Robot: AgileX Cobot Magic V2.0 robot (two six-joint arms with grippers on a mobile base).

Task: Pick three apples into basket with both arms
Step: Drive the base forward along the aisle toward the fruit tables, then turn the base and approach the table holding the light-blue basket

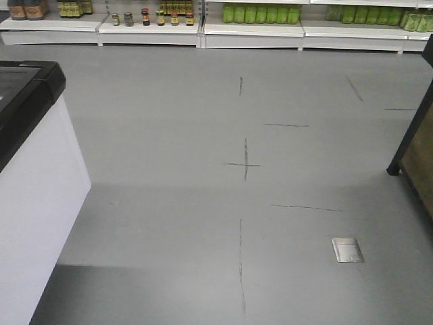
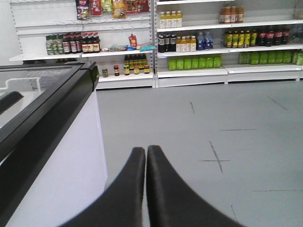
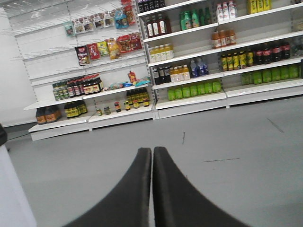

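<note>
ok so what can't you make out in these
apples and basket: in no view.
chest freezer contents: front view cuts it at the left edge; left wrist view sees the lid too obliquely.
shelf bottles: labels too small in every view.
dark stand: cut off by front view's right edge.

The left hand (image 2: 146, 151) is seen from its own wrist camera, its two black curved fingers (image 2: 125, 189) closed together with the tips touching. The right hand (image 3: 152, 152) is shown the same way: both black fingers pressed shut against each other, pointed forward.
</note>
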